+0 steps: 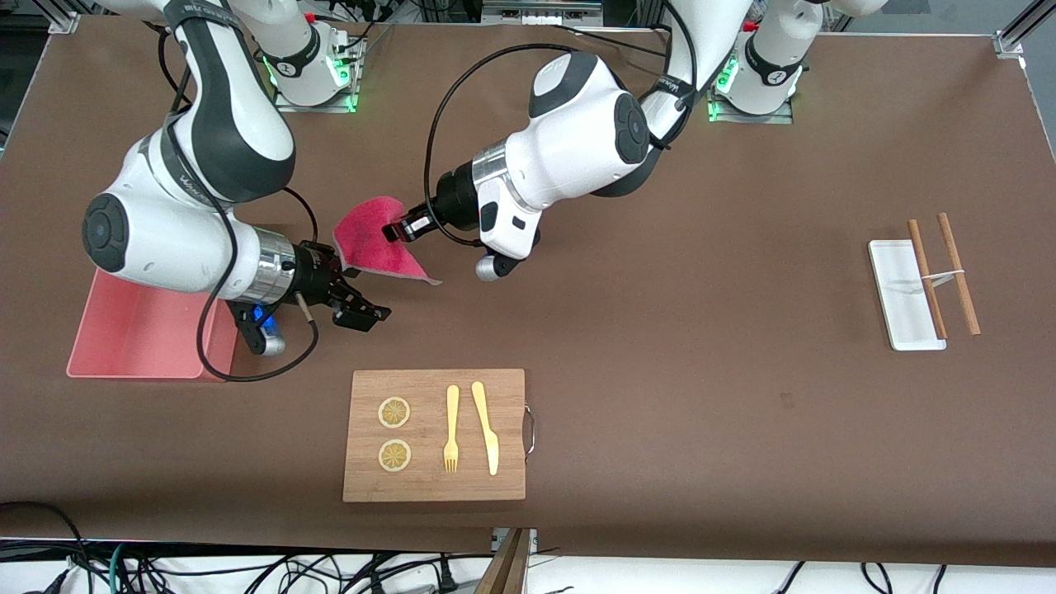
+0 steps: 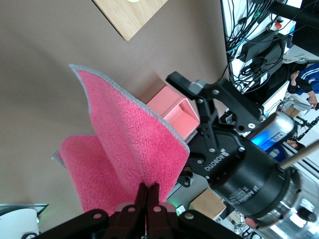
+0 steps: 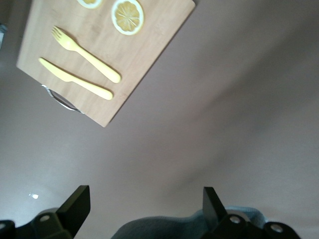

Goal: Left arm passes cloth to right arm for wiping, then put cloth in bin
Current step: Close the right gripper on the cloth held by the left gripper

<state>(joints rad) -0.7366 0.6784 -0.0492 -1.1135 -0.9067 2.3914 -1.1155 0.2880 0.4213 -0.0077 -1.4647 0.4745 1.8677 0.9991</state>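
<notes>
A brown mat (image 1: 660, 330) covers the table from end to end, lit evenly from above. Aluminium frame posts (image 1: 1019, 29) stand at its corners toward the bases. Along the edge nearest the front camera, black cables (image 1: 247, 569) trail over a white floor (image 1: 701, 577), and a wooden strut (image 1: 505, 565) leans up at the middle. Green lights (image 1: 351, 78) glow on the mounting plates. In the left wrist view, a rack hung with dark cables (image 2: 249, 30) rises past the table's edge, and a person in a blue jacket (image 2: 305, 82) sits near it.
</notes>
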